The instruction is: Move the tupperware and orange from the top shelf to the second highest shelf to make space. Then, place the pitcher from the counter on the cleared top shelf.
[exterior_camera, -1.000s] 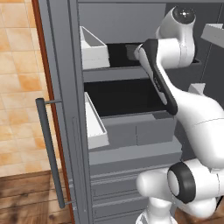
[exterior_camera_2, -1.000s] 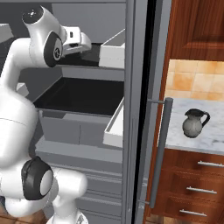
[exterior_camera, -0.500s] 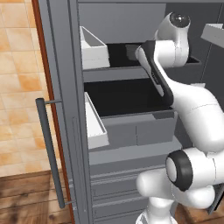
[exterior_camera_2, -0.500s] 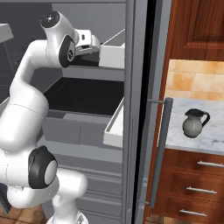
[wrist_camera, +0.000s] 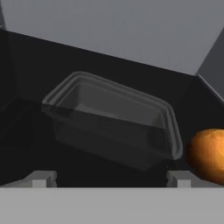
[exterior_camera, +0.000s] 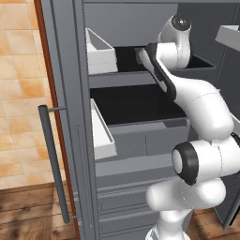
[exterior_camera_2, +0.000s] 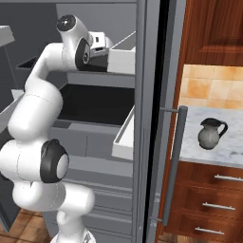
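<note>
The tupperware (wrist_camera: 113,122), a dark grey translucent box, lies on the black top shelf (wrist_camera: 26,144) straight ahead in the hand view. The orange (wrist_camera: 210,153) sits just to its right, close to the box's corner. My gripper (wrist_camera: 110,179) is open, its fingertips (wrist_camera: 41,178) spread narrower than the box's long side and a little short of it, with nothing between them. In the left base view my arm reaches into the fridge over the top shelf (exterior_camera: 124,58), above the second highest shelf (exterior_camera: 136,103). The pitcher (exterior_camera_2: 211,134) stands upright on the counter (exterior_camera_2: 228,149) to the right of the fridge.
White bins hang on the fridge's side, one by the top shelf (exterior_camera: 99,47) and one lower (exterior_camera: 101,133). A long grey door handle (exterior_camera_2: 173,161) stands between the fridge and the counter. Wood drawers (exterior_camera_2: 213,199) sit under the counter.
My arm has swung further toward the top shelf and reached deeper into the fridge. The gripper has stayed open.
</note>
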Controlling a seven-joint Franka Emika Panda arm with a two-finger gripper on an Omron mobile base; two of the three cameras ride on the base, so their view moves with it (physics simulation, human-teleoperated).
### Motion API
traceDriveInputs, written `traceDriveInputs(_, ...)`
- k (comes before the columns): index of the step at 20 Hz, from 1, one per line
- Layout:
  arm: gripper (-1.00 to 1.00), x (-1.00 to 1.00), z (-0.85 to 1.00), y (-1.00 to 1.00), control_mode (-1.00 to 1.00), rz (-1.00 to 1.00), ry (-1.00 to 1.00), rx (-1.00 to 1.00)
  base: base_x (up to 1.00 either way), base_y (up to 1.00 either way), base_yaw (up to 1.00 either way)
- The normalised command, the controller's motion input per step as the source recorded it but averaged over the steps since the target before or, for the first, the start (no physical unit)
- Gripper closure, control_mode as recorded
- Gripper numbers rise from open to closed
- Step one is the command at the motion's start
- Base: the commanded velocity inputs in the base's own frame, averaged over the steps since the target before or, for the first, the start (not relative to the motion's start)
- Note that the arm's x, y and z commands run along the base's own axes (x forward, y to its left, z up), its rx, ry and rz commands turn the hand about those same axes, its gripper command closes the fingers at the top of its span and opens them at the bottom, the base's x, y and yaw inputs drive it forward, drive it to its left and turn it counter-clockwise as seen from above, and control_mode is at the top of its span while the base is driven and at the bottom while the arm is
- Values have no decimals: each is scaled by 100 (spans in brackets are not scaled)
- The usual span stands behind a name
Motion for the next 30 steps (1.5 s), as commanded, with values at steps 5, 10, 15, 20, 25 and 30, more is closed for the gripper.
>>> traceDriveInputs(5,-100,50,-4,0,-100,1,0,0,0,0,0)
traceDriveInputs(10,-100,38,-13,0,-100,3,0,0,0,0,0)
traceDriveInputs(15,-100,36,-17,0,-100,4,0,0,0,0,0)
traceDriveInputs(20,-100,32,-11,0,-100,6,0,0,0,0,0)
traceDriveInputs(25,100,14,-14,0,-100,7,0,0,0,0,0)
traceDriveInputs(30,100,0,0,0,-100,0,0,0,0,0,0)
